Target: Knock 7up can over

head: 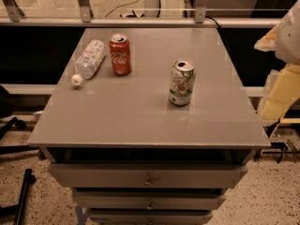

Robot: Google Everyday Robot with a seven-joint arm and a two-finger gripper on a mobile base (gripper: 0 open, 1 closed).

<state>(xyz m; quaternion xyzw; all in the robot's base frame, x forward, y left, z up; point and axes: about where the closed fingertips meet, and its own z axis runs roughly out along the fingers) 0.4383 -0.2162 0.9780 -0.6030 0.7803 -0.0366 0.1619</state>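
The 7up can (182, 83) stands upright on the grey table top (140, 116), right of the middle; it is silver-white with a green band and a red-and-green "7". My gripper (281, 90) shows as pale cream shapes at the right edge of the view, beyond the table's right side. It is well apart from the can, to its right, and touches nothing on the table.
A red Coca-Cola can (120, 54) stands upright at the back left. A clear plastic bottle with a white cap (88, 60) lies on its side left of it. Drawers (148, 176) sit under the table top. A rail (140, 21) runs behind the table.
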